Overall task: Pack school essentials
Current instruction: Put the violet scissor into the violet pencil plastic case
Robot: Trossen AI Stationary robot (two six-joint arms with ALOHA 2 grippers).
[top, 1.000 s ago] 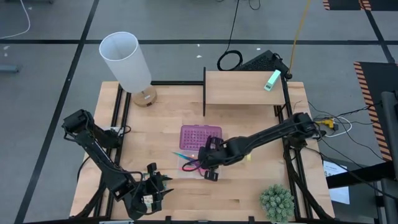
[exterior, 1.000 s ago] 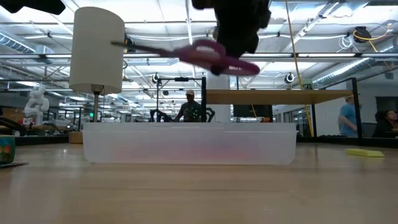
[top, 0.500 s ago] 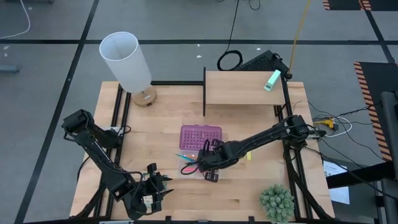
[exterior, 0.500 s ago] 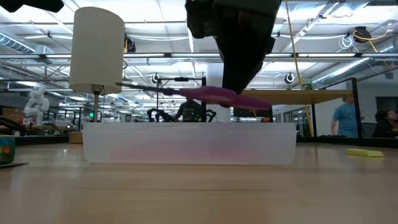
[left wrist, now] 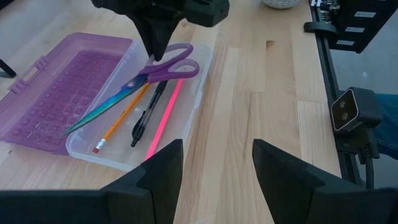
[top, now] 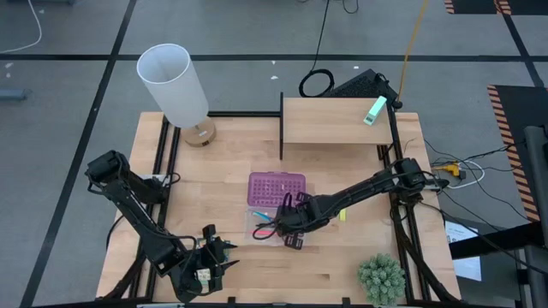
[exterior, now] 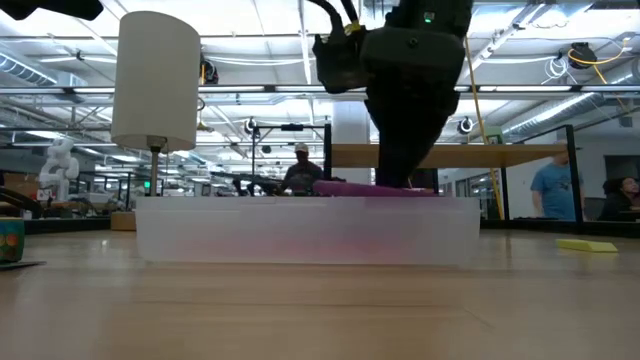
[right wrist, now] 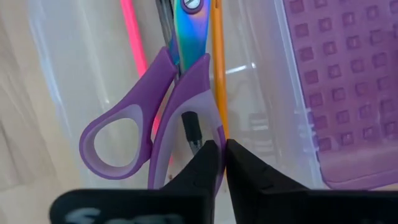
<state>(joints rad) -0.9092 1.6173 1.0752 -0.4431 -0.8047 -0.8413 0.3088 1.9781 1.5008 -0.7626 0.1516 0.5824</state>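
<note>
Right end effector (left wrist: pixel 158 46): clamped on scissors (left wrist: pixel 134 79), lowered to just above case (left wrist: pixel 200 78).
Packed: pens, pencil.
Left: yellow piece (top: pixel 342 216).

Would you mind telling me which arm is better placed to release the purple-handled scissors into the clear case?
The right: its gripper already holds the purple-handled scissors over the clear plastic case; the left gripper waits apart.

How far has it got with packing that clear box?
An orange pencil, dark pen and pink pen lie in the clear plastic case. The right pincer holds the purple-handled scissors just above the case. The small yellow piece waits outside; the left pincer idles.
</note>
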